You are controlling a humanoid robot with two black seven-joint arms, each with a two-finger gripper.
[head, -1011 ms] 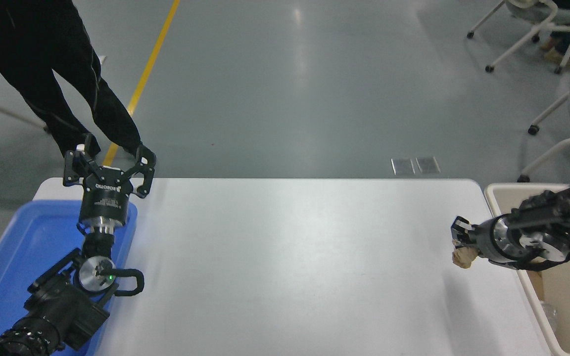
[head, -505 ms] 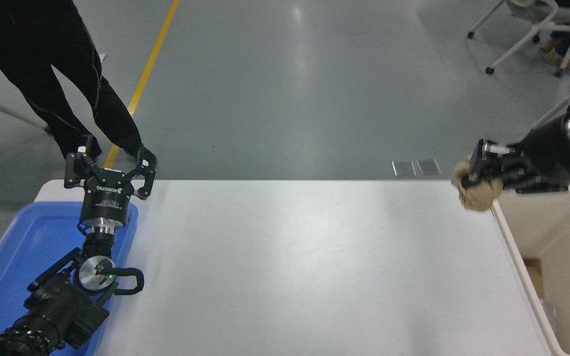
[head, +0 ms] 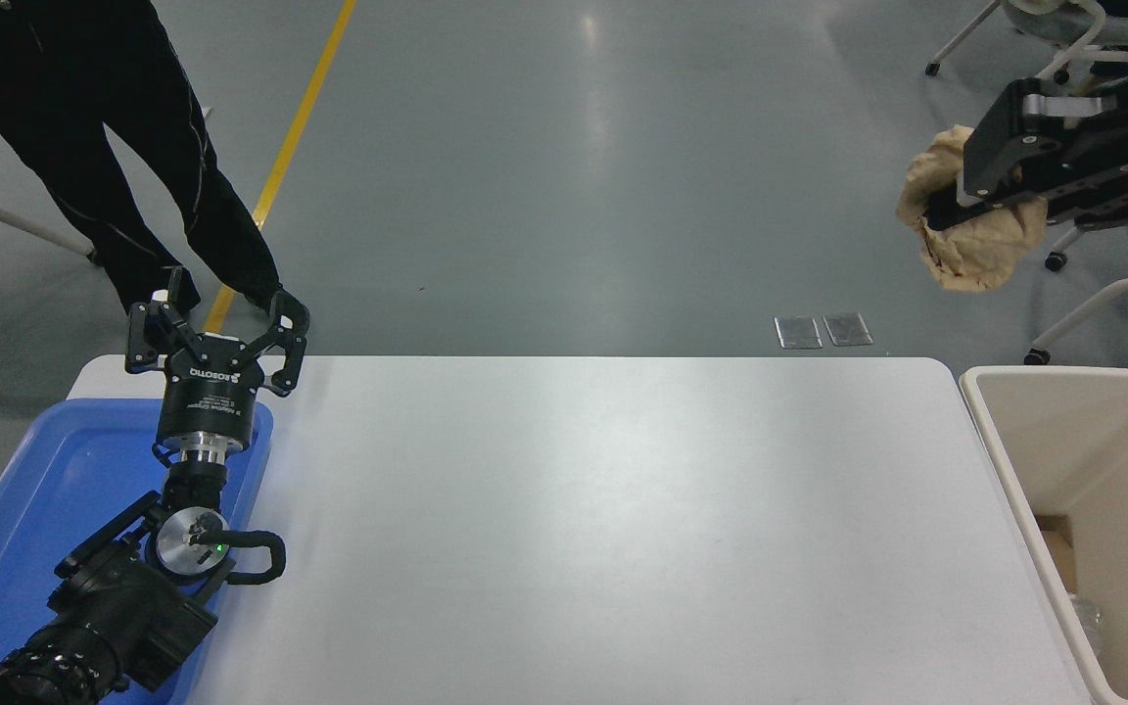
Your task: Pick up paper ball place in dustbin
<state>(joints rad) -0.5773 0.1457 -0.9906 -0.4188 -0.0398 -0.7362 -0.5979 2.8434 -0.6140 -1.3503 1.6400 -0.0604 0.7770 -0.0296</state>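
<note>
High at the picture's upper right, my right gripper (head: 956, 201) is shut on the paper ball (head: 977, 243), a wrinkly tan wad that bulges out below and to the left of the black fingers. The ball hangs well above the table, up and a little left of the dustbin (head: 990, 431), a beige bin standing off the table's right edge. My left gripper (head: 218, 328) is parked at the lower left, open, with nothing between its fingers.
A shallow blue tray (head: 45, 490) lies under the left arm at the table's left end. A person in black trousers (head: 133, 166) stands beyond the far left corner. Chairs on castors (head: 1103, 294) stand at the upper right. Some scraps lie in the dustbin's bottom.
The right gripper has risen steeply with the paper ball, from table height at the right edge to high in the upper right. The left arm has stayed still.
</note>
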